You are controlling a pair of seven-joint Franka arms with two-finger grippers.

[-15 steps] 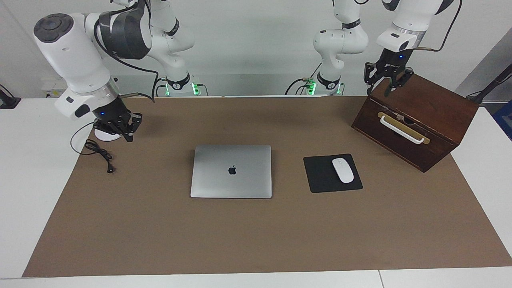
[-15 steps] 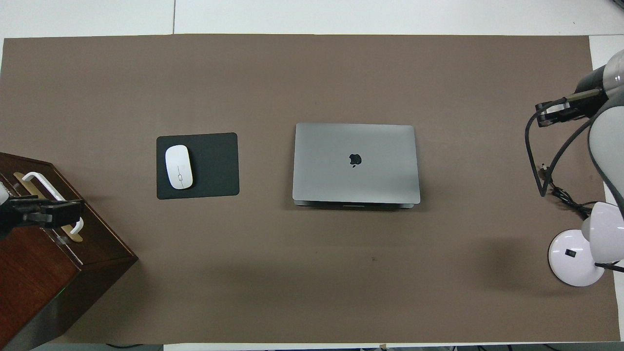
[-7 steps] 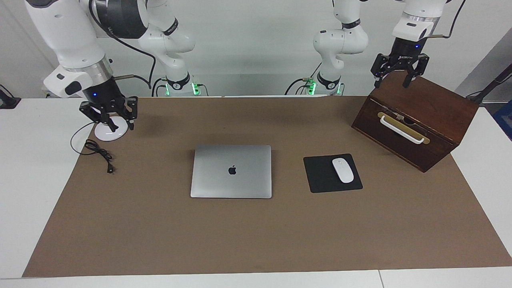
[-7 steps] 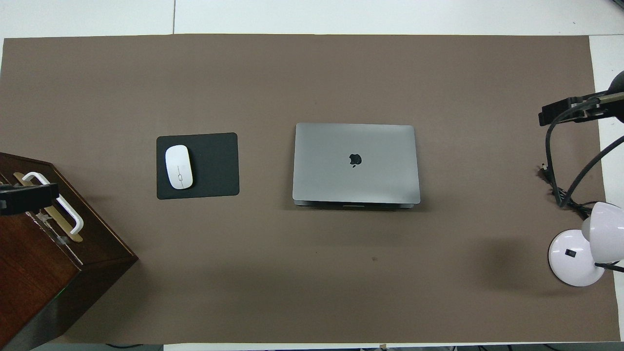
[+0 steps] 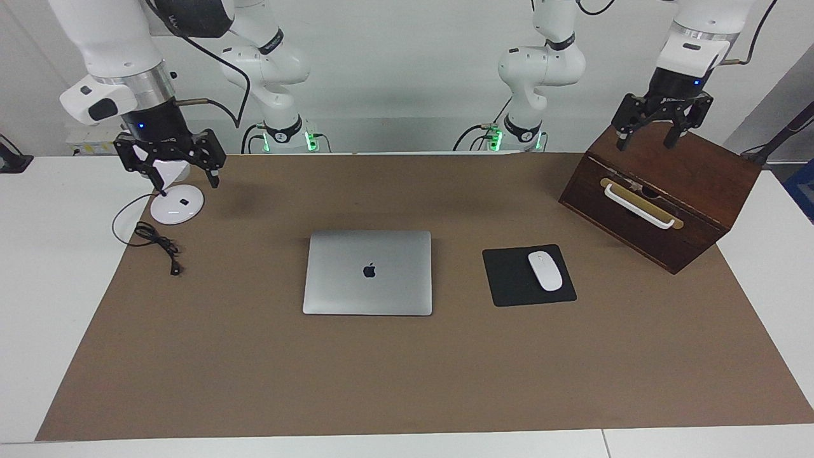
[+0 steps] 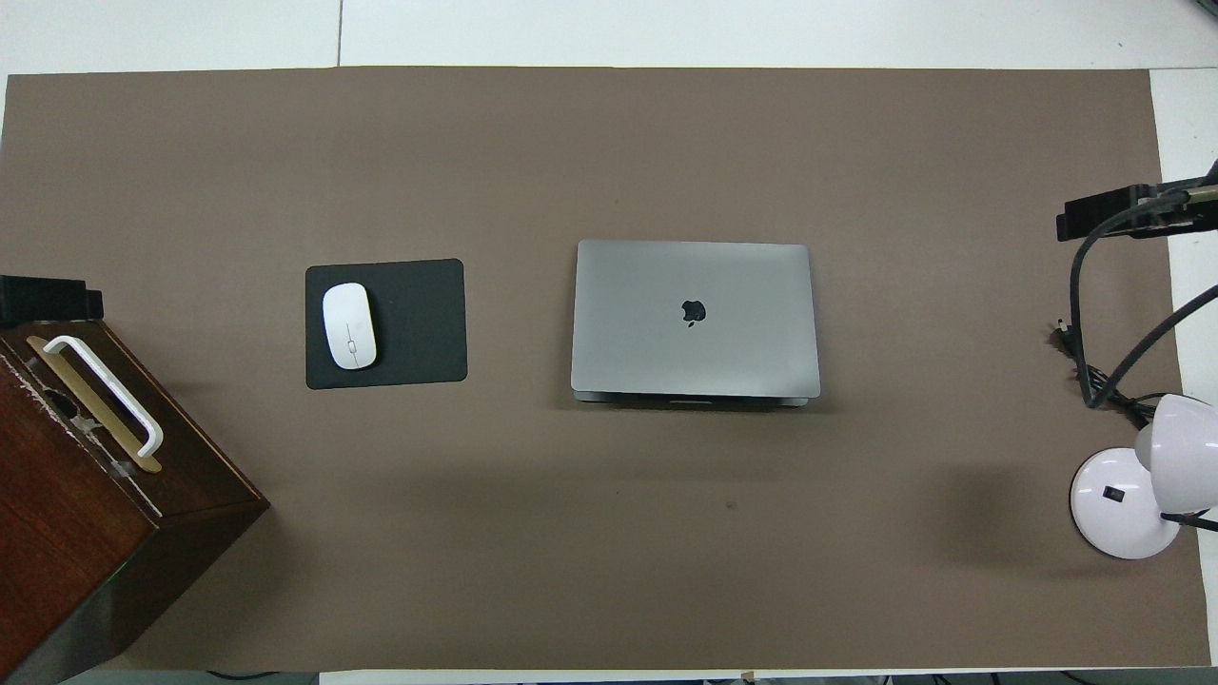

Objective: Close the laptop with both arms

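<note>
The silver-grey laptop (image 5: 367, 272) lies flat on the brown mat in the middle of the table, lid down, with the dark apple logo facing up; it also shows in the overhead view (image 6: 695, 319). My right gripper (image 5: 184, 180) hangs open and empty in the air off to one side of the white lamp at the right arm's end. My left gripper (image 5: 645, 144) hangs open and empty over the wooden box at the left arm's end. Both are well apart from the laptop. In the overhead view only dark edges of the right gripper (image 6: 1109, 213) and the left gripper (image 6: 48, 299) show.
A black mouse pad (image 5: 509, 280) with a white mouse (image 5: 545, 270) lies beside the laptop toward the left arm's end. A dark wooden box (image 5: 693, 172) with a white handle stands there too. A white desk lamp (image 5: 177, 207) and a black cable (image 5: 159, 245) lie at the right arm's end.
Both grippers have risen and moved outward toward the table's ends. The laptop has stayed shut and has not moved.
</note>
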